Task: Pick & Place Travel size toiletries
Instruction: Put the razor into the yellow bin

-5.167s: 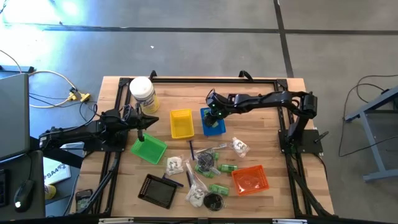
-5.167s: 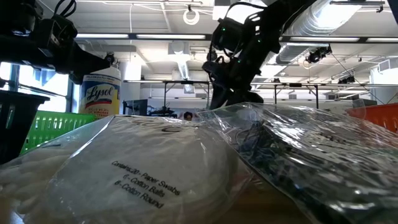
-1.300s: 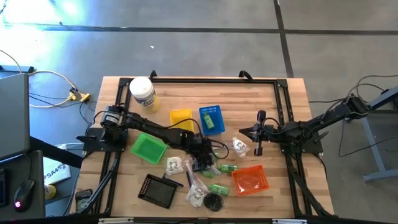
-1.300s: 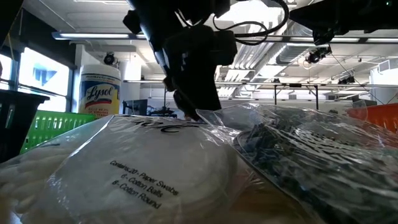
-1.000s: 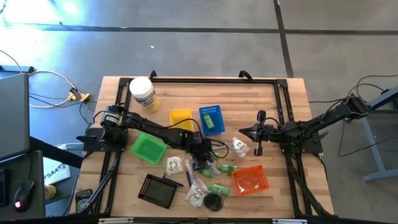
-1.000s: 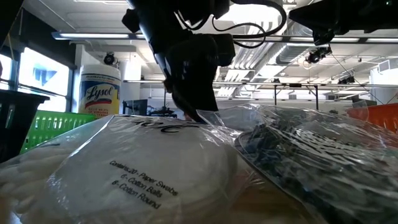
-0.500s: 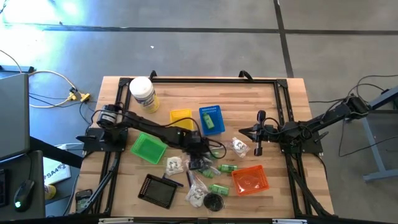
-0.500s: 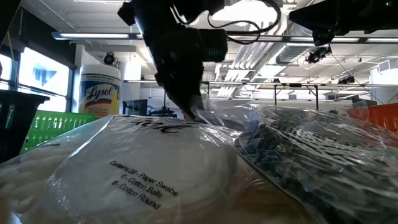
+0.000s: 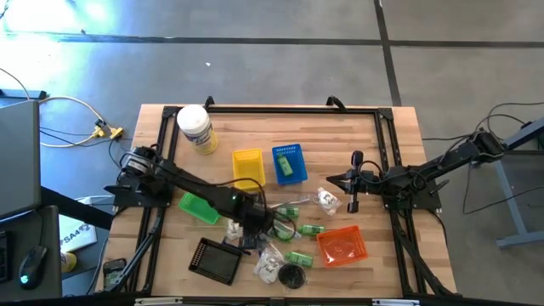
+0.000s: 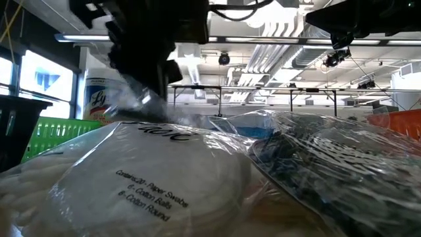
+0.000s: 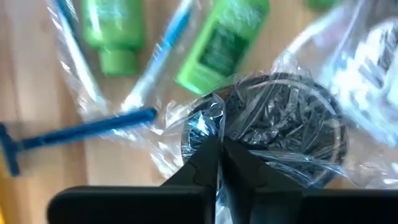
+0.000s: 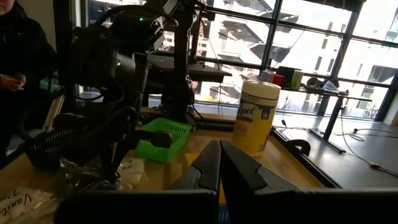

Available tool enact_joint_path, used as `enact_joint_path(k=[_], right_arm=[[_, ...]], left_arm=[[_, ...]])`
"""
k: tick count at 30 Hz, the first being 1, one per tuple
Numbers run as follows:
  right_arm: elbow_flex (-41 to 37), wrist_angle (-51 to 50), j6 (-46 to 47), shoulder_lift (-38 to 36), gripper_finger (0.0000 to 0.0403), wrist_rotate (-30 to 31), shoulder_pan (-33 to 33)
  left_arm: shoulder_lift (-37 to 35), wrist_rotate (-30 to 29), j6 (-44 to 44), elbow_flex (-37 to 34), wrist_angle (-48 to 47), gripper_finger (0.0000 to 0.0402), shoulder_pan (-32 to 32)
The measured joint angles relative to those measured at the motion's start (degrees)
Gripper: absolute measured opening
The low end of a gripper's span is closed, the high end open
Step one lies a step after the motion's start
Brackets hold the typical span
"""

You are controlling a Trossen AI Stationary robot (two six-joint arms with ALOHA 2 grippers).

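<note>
**Operator:** What has changed at the left gripper [image 9: 252,228]?

**Technician:** Its fingers [image 11: 208,163], wide apart a second ago, are now pinched almost together on the wrap of the crinkled clear plastic packet of black pieces [image 11: 280,124]. The gripper has moved off the toiletry pile to just beyond the far corner of the black rectangular tray [image 9: 216,260], taking the packet with it.

**Operator:** Consequence?

**Technician:** The pick appears complete, and placement remains. The right gripper [image 9: 355,183], well beyond the tray, waits with its fingers pressed together and empty.
</note>
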Motion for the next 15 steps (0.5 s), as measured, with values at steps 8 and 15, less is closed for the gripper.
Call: enact_joint_path(k=[8, 15], right_arm=[[0.0, 0.07, 0.11, -0.02, 0.0003, 0.0, 0.0], [0.0, -0.05, 0.42, -0.02, 0.0003, -0.02, 0.0]], left_arm=[[-0.07, -0.67, -1.27, 0.03, 0.37, 0.0137, -2.43], [-0.09, -3.26, -1.49, 0.03, 0.22, 0.0241, -2.32]])
